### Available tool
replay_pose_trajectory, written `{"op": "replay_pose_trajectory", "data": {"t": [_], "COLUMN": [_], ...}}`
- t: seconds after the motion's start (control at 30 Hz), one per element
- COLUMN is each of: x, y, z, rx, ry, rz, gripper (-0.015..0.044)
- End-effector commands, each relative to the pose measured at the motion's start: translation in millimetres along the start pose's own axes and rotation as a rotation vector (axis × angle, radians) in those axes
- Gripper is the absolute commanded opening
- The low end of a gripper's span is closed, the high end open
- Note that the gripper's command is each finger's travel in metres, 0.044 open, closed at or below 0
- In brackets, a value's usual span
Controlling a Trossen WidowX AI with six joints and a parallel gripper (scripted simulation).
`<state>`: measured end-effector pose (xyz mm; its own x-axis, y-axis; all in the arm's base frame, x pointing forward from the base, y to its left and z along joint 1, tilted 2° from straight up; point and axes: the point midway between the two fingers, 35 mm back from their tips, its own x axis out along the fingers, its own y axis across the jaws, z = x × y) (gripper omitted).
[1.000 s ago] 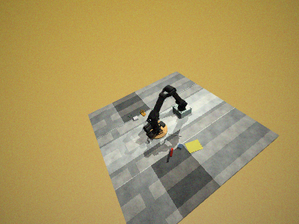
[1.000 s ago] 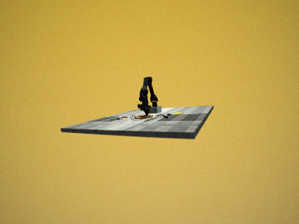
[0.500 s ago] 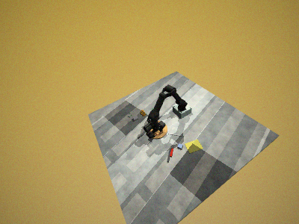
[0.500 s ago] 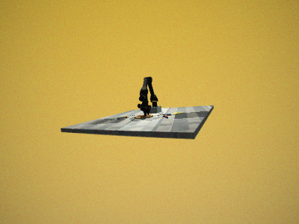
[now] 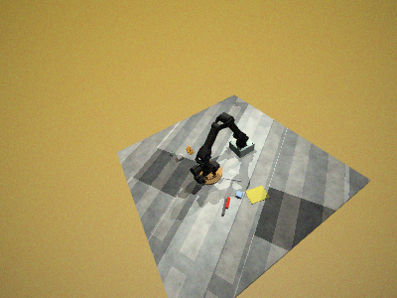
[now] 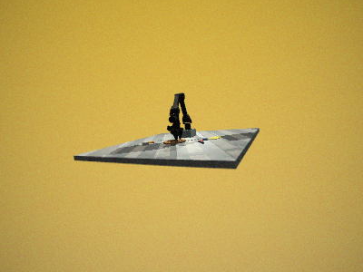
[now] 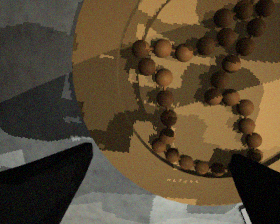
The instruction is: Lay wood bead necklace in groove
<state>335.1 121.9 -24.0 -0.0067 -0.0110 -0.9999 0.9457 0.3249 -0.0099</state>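
Observation:
The round wooden bead board (image 5: 216, 178) (image 6: 167, 141) (image 7: 97, 75) lies flat under the arm. The brown bead necklace (image 7: 163, 77) lies on it in the wrist view. Its lower run of beads follows the groove's dark arc near the board's lower edge. At the left, beads double back in a corner near the arc; from there one run goes inward to the upper right. Other beads cross the middle in a bent line, inside the groove. My gripper (image 7: 161, 155) is wide open and empty, its fingertips apart on either side of the lower bead run. The necklace's top part is out of the wrist view.
A yellow square (image 5: 257, 195), a small blue block (image 5: 239, 195) and a red and dark stick (image 5: 227, 203) lie off to one side of the board. A small orange thing (image 5: 190, 150) lies on the other side. The arm stands on a grey-green block (image 5: 241, 150).

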Motion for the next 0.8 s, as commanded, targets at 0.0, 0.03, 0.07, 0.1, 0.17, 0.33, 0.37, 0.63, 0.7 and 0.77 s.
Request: {"op": "replay_pose_trajectory", "data": {"t": [0.0, 0.03, 0.07, 0.1, 0.17, 0.33, 0.37, 0.63, 0.7, 0.77], "x": [-1, -1, -1, -1, -2, -8, -9, -17, -19, -21], "y": [0, 0, 0, 0, 0, 0, 0, -1, -1, -1], "z": [0, 0, 0, 0, 1, 3, 3, 6, 7, 7], "rx": [0.004, 0.004, 0.004, -0.012, -0.143, -0.635, -0.734, -1.522, -1.638, -1.741], "ry": [-0.002, -0.002, -0.002, -0.002, -0.002, -0.002, -0.002, -0.002, -0.002, -0.002], "rz": [0.000, 0.000, 0.000, 0.000, 0.000, 0.000, 0.000, -0.001, -0.002, -0.002], "gripper": [0.0440, 0.0440, 0.0440, 0.0414, 0.0361, 0.0230, 0.0204, 0.0120, 0.0120, 0.0120]}}
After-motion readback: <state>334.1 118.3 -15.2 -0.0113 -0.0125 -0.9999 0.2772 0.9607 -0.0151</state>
